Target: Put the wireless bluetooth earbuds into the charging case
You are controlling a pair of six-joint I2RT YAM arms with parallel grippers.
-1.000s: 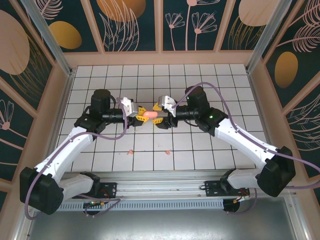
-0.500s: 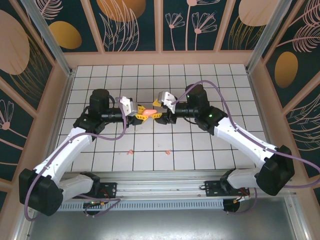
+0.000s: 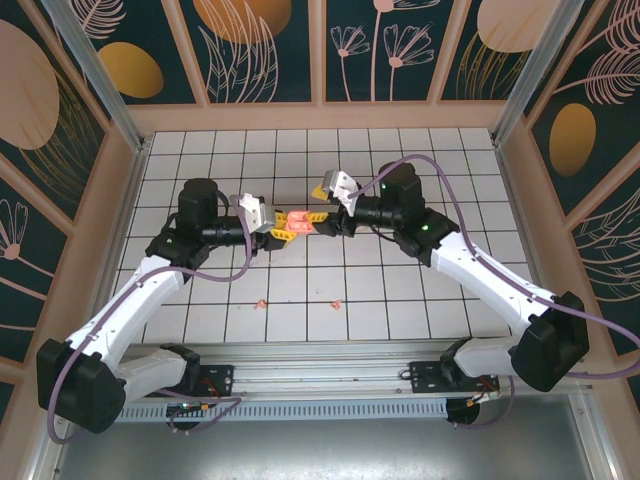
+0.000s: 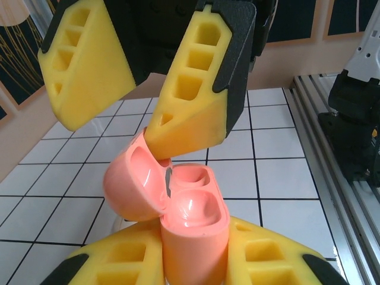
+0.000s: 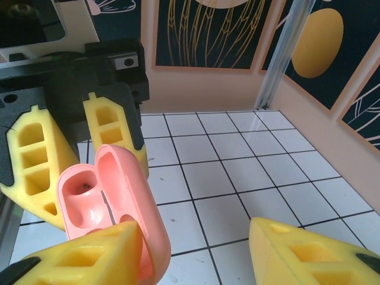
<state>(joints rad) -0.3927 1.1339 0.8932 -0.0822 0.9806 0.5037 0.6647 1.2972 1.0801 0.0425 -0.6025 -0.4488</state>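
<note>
- Lid of the glossy salmon-pink, rounded plastic charging case (image 4: 193, 237) is hinged back, and the left wrist view shows two moulded sockets inside, both bare.
- A second ago the overhead view showed the case as one pink lozenge between the two sets of fingers. Since then the right arm has swung its wrist up and toward the far side, and the lid has gone with it.
- The left gripper (image 3: 288, 225), with yellow foam-like pads, is pressed together on the lower body of the charging case and holds it upright above the table.
- The right gripper (image 5: 196, 249) is spread: one yellow pad touches the inner rim of the open lid, and the other stands well apart from it, clamping nothing.
- The two tiny pale pink wireless earbuds (image 3: 261, 301) lie loose on the white tiled tabletop (image 3: 400, 290), between the arms and well apart from the case; the second is at (image 3: 336, 301).
- My reading: opening looks done and neither earbud is seated. The free right hand probably fetches them, and the lid may fall shut once that pad leaves it.
</note>
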